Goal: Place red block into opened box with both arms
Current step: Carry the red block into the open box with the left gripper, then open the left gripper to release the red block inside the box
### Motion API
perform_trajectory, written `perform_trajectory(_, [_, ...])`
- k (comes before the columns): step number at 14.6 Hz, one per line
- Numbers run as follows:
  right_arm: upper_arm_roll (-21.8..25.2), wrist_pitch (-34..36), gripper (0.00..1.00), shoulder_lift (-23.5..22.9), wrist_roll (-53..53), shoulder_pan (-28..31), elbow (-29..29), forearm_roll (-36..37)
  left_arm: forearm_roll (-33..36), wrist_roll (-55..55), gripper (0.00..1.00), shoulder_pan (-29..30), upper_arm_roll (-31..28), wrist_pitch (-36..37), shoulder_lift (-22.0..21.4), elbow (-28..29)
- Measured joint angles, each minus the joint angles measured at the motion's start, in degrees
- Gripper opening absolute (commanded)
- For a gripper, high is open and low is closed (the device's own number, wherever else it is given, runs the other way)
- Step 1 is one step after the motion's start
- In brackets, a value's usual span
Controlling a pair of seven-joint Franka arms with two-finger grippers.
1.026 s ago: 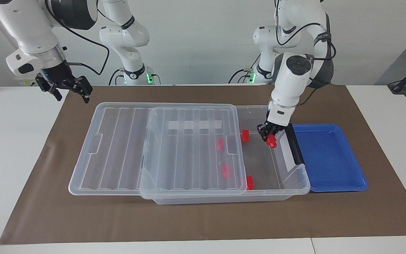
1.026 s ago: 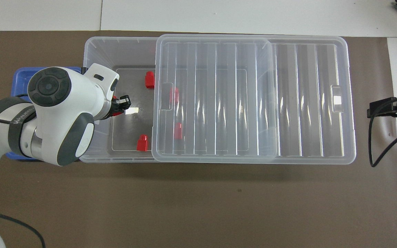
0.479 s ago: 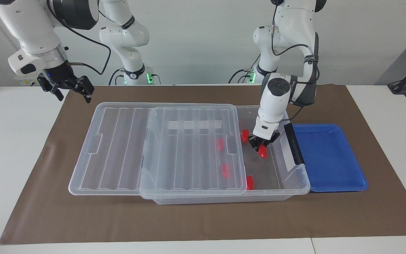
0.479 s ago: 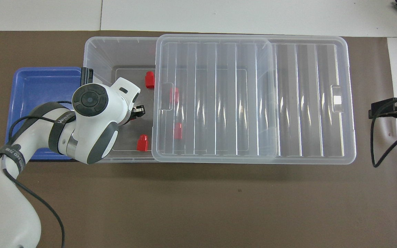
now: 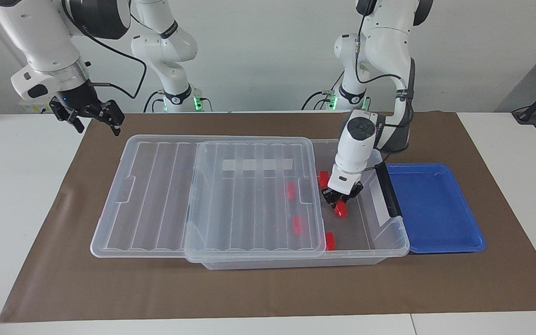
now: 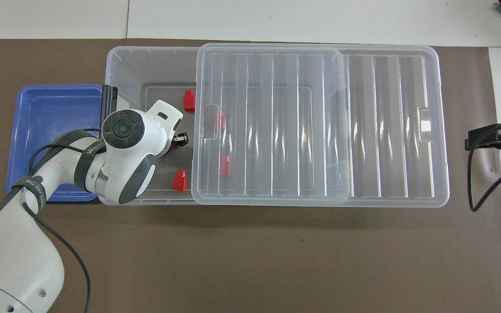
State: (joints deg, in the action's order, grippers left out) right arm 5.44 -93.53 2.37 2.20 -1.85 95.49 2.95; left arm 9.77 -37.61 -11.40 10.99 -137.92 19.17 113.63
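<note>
Both arms (image 5: 370,139) are glossy white with dark grey joint bands and round grey end caps. Black cables (image 5: 119,51) loop along them. Green lights (image 5: 197,101) glow at the bases.

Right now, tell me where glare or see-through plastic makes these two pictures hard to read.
Overhead view: bright streaks run along the lid's ribs, slightly muting the two red blocks beneath it. Facing view: those blocks look pale through the lid; the blue tray shows a small shine.

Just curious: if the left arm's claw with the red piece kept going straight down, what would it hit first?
Most likely the bare floor of the clear storage bin. The left claw, shut on a red block, points down into the open end, apparently between the loose blocks, though depth is hard to judge.
</note>
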Motion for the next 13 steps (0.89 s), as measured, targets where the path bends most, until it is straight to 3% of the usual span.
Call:
perform_trajectory(1, [0.0,0.0,1.0,0.0,0.0,0.0,0.01,0.0,0.0,0.0,0.9,0.0,-0.01,-0.03,0.0,0.0])
perform_trajectory(2, [0.0,0.0,1.0,0.0,0.0,0.0,0.01,0.0,0.0,-0.03,1.0,0.0,-0.08,-0.03,0.05,0.02])
perform_trajectory(8, [0.0,0.0,1.0,0.0,0.01,-0.04,0.05,-3.04,0.01,-3.0,1.0,0.01,-0.66,0.53,0.27,-0.43])
perform_trajectory(13, [-0.01,0.0,1.0,0.0,2.99,-0.08,0.24,-3.52,0.01,-4.69,1.0,0.01,-0.67,11.42,-4.89,-3.95])
